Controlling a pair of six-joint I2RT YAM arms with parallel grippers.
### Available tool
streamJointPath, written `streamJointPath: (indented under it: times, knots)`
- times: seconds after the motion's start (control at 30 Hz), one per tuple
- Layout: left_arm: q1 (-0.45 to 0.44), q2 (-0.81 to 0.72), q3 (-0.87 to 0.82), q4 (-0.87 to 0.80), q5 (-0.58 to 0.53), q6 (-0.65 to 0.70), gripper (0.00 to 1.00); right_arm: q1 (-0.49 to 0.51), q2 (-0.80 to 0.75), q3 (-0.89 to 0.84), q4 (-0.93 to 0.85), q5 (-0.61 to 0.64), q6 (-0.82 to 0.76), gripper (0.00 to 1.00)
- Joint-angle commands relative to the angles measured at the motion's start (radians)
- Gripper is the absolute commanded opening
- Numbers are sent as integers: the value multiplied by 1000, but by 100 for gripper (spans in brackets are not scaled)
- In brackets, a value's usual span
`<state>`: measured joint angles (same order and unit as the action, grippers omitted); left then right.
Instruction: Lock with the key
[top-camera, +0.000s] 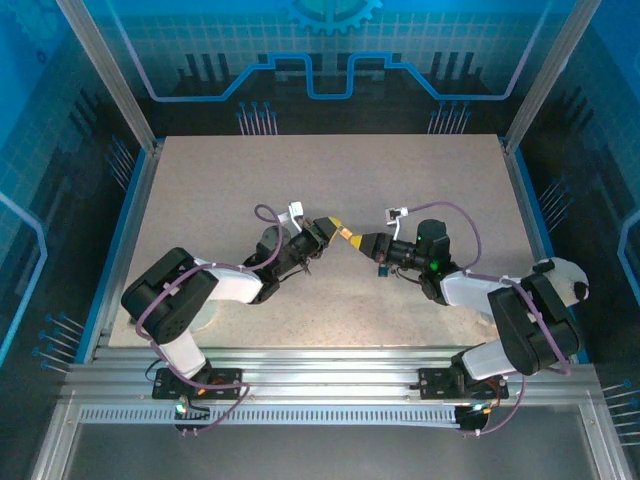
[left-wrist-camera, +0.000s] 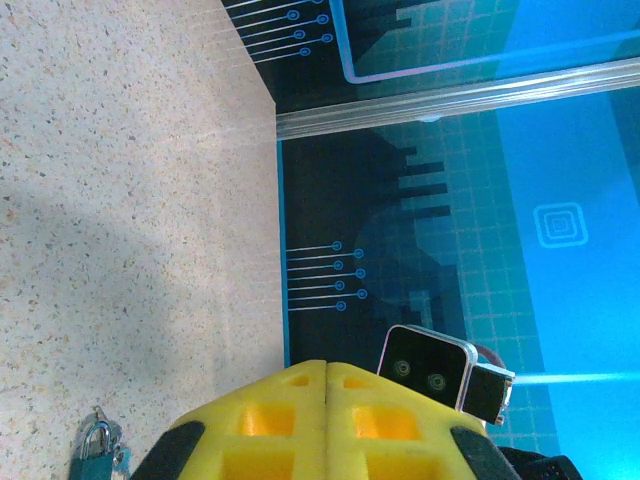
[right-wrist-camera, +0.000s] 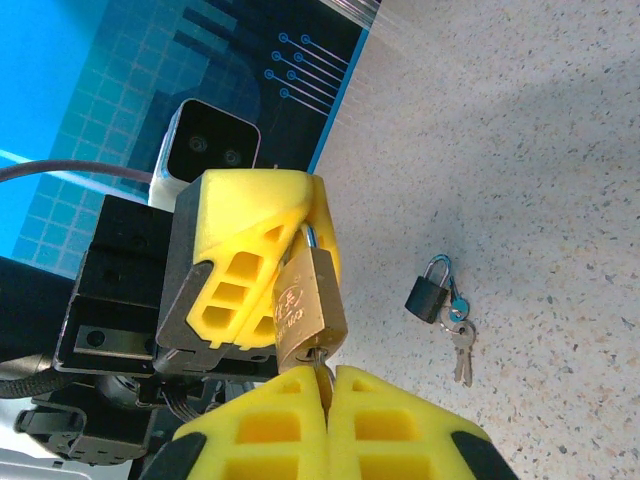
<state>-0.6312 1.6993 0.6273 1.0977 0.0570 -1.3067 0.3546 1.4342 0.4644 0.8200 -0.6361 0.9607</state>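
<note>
Gripping the brass padlock (right-wrist-camera: 310, 305) in the left tool (top-camera: 330, 226), closed around its top and shackle, up off the bench (top-camera: 300, 180) and over its middle. Pinching the key (right-wrist-camera: 322, 378) in the right tool (right-wrist-camera: 328, 422), fingers pressed together on it, directly at 6 o'clock from the lock body. From above, meeting tip to tip, with the left tool reaching in from 8 o'clock and the right from 4 o'clock.

Judged well along: past picking up both parts, past lining the key up with the keyway, and apparently past seating it in the bottom of the body, though hard to say how deep. Cannot tell whether the shackle is pressed home, hidden as it is behind the yellow finger. Left to do, on this reading: push the shackle in if it stands open, turn the key to lock, then draw it out.

Lying on the bench at 3 o'clock from the held lock: a small dark padlock (right-wrist-camera: 428, 297) with a bunch of keys (right-wrist-camera: 460, 342), well apart from both tools.
</note>
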Motion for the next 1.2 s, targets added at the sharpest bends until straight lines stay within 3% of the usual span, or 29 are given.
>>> streamJointPath:
  times: [0.0,1.17]
  knots:
    - [39,-25,19,45,-54,18,0,7,-16,10,-3,-13,-20,0]
    - [108,-48,12,41,-90,14,0,7,-7,16,7,-45,-6,0]
